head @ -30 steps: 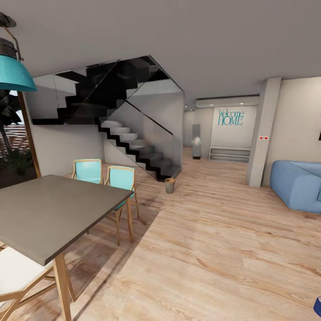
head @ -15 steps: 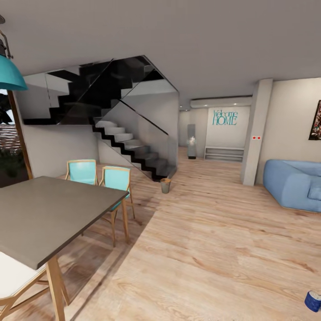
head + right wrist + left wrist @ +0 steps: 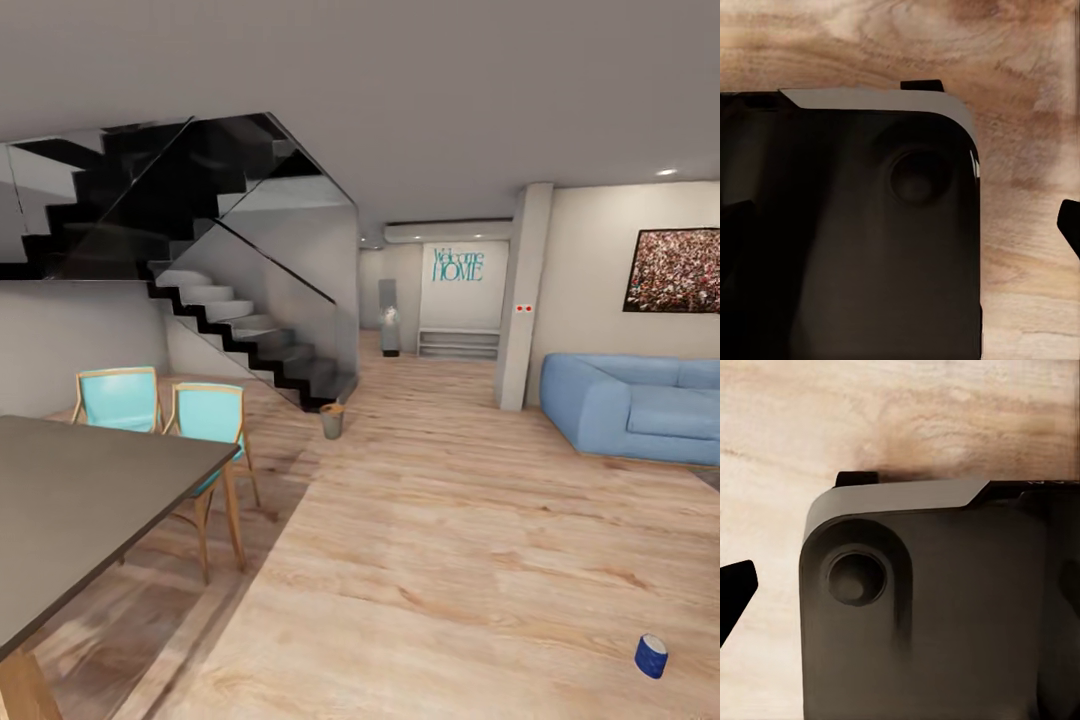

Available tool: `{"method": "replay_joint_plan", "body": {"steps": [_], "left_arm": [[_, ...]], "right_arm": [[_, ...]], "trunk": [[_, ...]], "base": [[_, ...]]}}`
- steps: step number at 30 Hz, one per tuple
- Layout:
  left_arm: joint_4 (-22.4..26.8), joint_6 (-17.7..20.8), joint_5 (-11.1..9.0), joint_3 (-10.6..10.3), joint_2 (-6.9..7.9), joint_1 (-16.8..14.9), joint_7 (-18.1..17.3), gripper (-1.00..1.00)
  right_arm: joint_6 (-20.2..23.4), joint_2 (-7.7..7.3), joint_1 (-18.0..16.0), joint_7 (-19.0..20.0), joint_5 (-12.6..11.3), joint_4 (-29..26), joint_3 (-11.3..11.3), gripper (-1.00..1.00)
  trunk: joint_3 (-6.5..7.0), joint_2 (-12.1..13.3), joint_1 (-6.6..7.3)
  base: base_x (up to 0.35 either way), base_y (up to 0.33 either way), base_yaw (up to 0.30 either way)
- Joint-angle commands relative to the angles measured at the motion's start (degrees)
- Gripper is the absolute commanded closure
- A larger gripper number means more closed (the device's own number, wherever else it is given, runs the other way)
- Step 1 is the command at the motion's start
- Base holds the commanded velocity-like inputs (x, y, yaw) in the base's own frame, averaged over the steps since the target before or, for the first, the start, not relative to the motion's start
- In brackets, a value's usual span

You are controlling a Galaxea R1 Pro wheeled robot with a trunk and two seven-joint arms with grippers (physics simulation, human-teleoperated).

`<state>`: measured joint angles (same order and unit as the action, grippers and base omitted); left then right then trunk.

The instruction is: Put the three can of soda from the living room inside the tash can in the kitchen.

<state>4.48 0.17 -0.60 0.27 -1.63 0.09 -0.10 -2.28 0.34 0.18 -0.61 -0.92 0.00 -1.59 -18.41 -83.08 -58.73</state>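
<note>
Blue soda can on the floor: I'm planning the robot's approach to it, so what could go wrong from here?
The blue soda can stands upright on the bare plank floor, so a nudge could probably knock it over. It sits near the head view's lower right corner and may slip out of sight. The bin stands far off by the staircase, so the carry is long.

A grey dining table stands at the left with two turquoise chairs behind it; a black staircase rises beyond. A framed picture hangs on the right wall.

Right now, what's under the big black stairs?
Under the staircase you can see a plain pale wall and wood floor. The small brown bin stands at its foot. The chairs hide part of the wall.
</note>
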Motion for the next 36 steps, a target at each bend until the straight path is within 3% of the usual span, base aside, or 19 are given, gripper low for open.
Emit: {"method": "replay_joint_plan", "body": {"steps": [1,28,36], "left_arm": [[0.00,0.02,0.00,0.00,-0.01,0.00,0.00,-1.00],[0.21,0.80,-1.68,0.13,-0.09,-0.07,0.18,-1.00],[0.26,0.80,-1.65,0.09,-1.92,-0.08,0.18,-1.00]], "right_arm": [[0.00,-0.02,0.00,0.00,0.01,0.00,0.00,-1.00],[-0.06,-0.01,0.00,0.00,-0.04,0.00,0.01,-1.00],[-0.08,0.01,0.00,0.00,0.03,0.00,0.01,-1.00]], "trunk": [[0.00,0.00,0.00],[0.00,0.00,0.00],[0.00,0.00,0.00]], "base": [[0.335,0.000,-0.249],[0.336,0.079,-0.027],[0.336,0.041,0.000]]}}
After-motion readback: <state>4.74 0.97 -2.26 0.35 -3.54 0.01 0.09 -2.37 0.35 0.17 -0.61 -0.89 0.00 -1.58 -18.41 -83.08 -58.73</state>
